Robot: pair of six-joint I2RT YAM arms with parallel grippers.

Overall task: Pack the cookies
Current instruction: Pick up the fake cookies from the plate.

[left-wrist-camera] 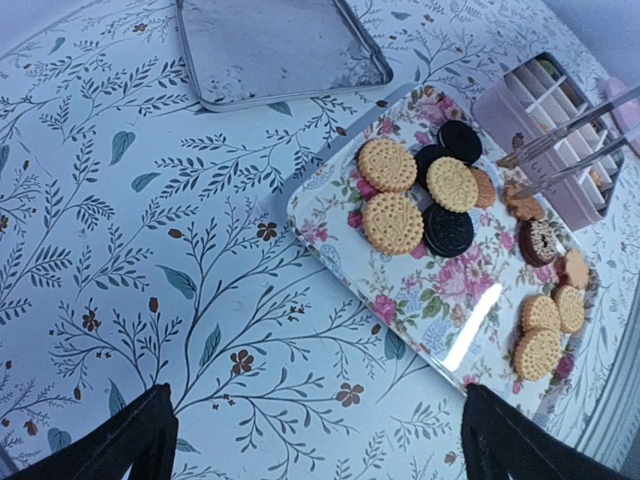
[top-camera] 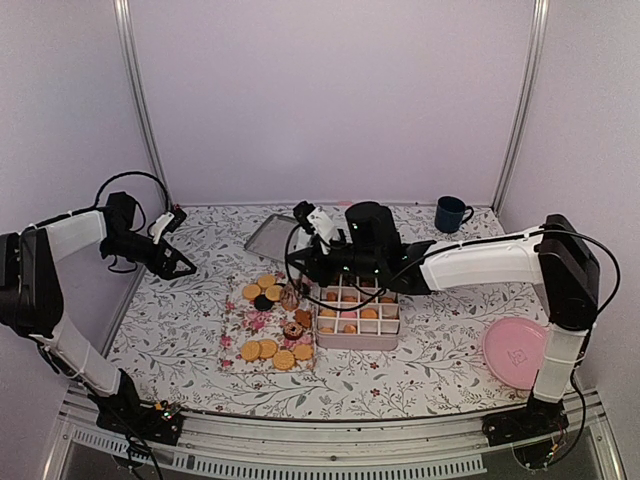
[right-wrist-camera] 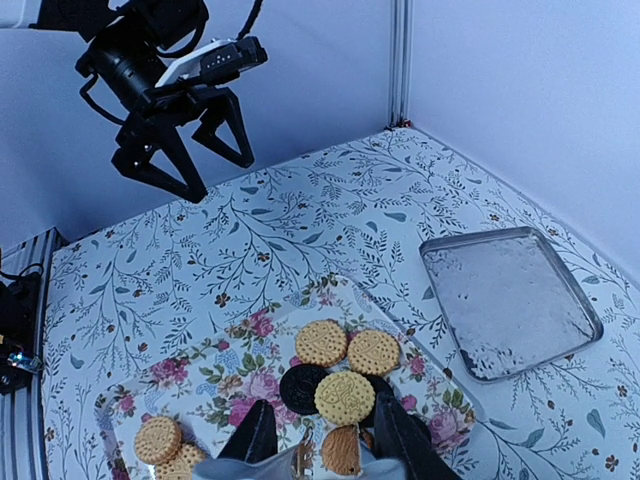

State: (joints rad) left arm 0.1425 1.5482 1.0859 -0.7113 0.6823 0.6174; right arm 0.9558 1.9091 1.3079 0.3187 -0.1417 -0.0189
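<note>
Pick step: right gripper (right-wrist-camera: 322, 420) part open high over floral tray (top-camera: 232, 335), clear tongs (right-wrist-camera: 341, 452) between its fingers, grasp unclear; loose cookies (top-camera: 265, 350) lie at 9 o'clock of divided box (top-camera: 358, 342); next needs a lift toward 3 o'clock into an unfilled cell; left gripper (top-camera: 180, 242) wide open.

Cookies (top-camera: 262, 350) lie on a tray (top-camera: 232, 330) at mid-table, more sit in compartments of a divided box (top-camera: 357, 340) just right of it. A flat pan (top-camera: 270, 237) lies behind the tray, a mug (top-camera: 451, 213) stands at the back right, and a plate (top-camera: 515, 352) lies near the front right, well apart from the box.
</note>
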